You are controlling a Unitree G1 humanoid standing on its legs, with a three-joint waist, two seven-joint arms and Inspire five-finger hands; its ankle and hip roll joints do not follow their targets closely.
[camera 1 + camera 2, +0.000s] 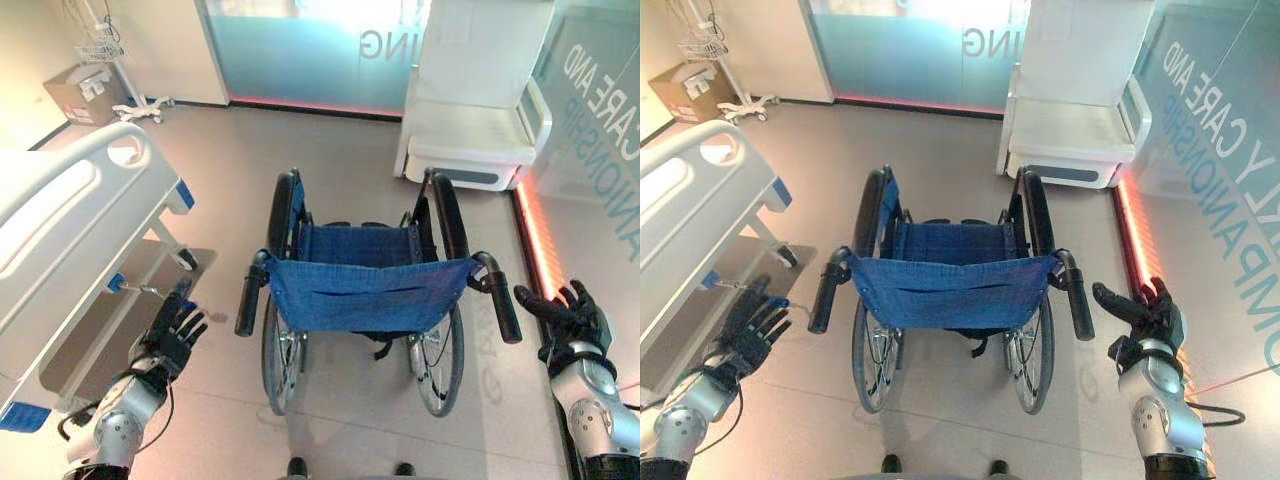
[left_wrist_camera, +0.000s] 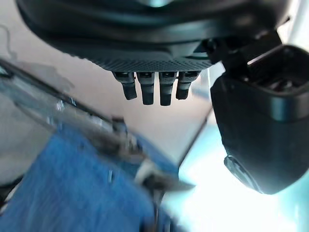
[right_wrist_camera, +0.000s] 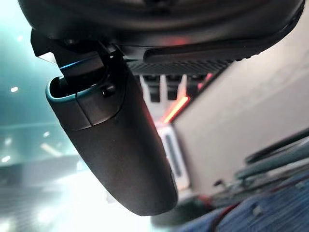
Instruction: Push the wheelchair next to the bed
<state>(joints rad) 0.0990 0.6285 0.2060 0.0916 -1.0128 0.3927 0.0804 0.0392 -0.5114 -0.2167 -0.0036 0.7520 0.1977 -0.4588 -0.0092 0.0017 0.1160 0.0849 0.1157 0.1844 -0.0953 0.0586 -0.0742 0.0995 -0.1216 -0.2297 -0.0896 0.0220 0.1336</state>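
A wheelchair (image 1: 362,285) with a blue fabric seat and back stands on the floor in front of me, its two black push handles (image 1: 250,292) pointing back at me. The white hospital bed (image 1: 70,200) lies to the left. My left hand (image 1: 176,330) hovers open, left of the left handle and apart from it. To the right of the right handle (image 1: 500,298), my right hand (image 1: 568,318) is open, a short gap away. In the wrist views, both hands (image 2: 154,87) (image 3: 166,87) show straight fingers holding nothing.
A white armchair (image 1: 470,110) stands beyond the wheelchair at the back right. A cardboard box (image 1: 80,92) and a wheeled stand (image 1: 140,100) sit in the far left corner. A red light strip (image 1: 540,245) runs along the right wall's base.
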